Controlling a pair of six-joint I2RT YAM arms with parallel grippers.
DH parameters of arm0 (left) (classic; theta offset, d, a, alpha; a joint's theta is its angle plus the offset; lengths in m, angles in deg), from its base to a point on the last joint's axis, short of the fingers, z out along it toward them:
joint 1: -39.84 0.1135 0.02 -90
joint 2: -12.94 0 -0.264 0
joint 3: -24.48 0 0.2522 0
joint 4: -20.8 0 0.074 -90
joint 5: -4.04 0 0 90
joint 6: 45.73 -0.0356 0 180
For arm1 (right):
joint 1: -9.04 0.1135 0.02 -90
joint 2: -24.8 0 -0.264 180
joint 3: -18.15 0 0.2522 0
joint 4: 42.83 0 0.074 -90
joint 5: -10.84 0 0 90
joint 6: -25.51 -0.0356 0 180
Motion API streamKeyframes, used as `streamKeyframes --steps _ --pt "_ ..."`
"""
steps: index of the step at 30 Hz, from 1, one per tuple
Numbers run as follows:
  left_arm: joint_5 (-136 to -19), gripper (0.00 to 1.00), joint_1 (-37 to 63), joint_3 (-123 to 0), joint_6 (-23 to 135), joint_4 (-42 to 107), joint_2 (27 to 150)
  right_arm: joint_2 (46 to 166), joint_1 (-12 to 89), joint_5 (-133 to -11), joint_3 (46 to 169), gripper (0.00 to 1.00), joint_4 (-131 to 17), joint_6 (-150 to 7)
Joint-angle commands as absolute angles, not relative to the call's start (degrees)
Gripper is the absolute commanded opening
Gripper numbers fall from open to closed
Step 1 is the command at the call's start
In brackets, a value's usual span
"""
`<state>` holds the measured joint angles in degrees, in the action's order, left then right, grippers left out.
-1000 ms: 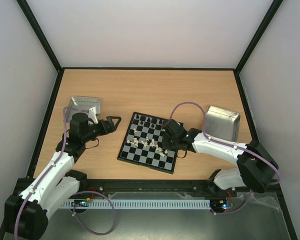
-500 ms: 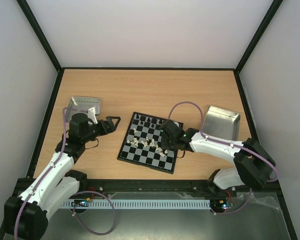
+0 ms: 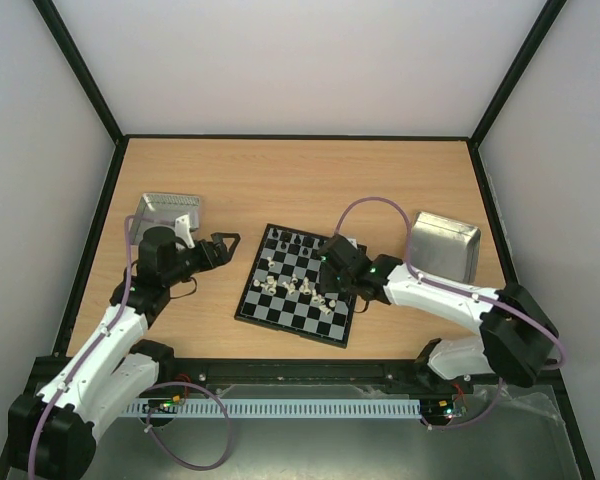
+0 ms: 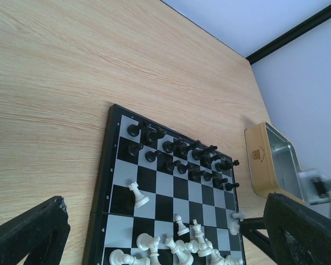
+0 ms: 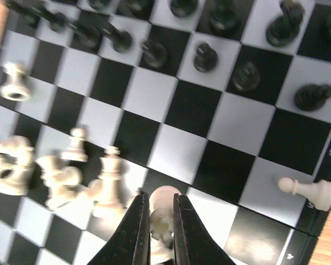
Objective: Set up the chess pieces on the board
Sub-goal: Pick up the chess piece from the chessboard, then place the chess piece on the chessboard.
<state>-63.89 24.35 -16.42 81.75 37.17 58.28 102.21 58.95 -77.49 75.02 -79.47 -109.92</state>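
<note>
The board [image 3: 285,327] lies mid-table. Black chess pieces [image 3: 298,240] stand in its two far rows, and also show in the left wrist view [image 4: 182,154] and the right wrist view [image 5: 207,55]. White chess pieces [image 3: 295,287] lie jumbled in the middle and near rows [image 4: 176,248] [image 5: 60,171]. My right gripper [image 3: 327,291] is over the board's right side, shut [image 5: 161,221] on a white piece [image 5: 165,200] just above the squares. One white pawn [image 5: 309,192] lies at the board's right edge. My left gripper [image 3: 230,240] is open and empty [image 4: 164,226], left of the board.
A shiny metal tray [image 3: 168,210] stands at the left behind my left arm. A second metal tray [image 3: 443,243] stands right of the board and shows in the left wrist view [image 4: 270,160]. A black frame edges the wooden table.
My right gripper has shifted slightly left over the board's right side with the white piece between its fingers. The left arm has not moved.
</note>
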Motion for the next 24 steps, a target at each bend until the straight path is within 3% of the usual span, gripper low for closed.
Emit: streamKeyframes --steps 1,7,16,24 --pt "-66.45 0.97 24.11 -17.64 81.40 38.80 57.05 98.53 60.06 -77.94 78.46 0.04 -78.65 -109.58" --pt "-75.99 0.98 24.19 -18.47 84.08 42.64 53.60 100.89 65.05 -78.38 82.42 0.04 -76.86 -108.92" --pt "-90.14 1.00 24.19 -22.09 85.24 51.01 44.47 115.81 75.75 -80.98 93.79 0.04 -75.40 -106.63" --pt "-94.98 1.00 24.18 -24.49 84.17 53.12 37.84 128.64 81.20 -85.06 106.03 0.02 -78.54 -104.89"
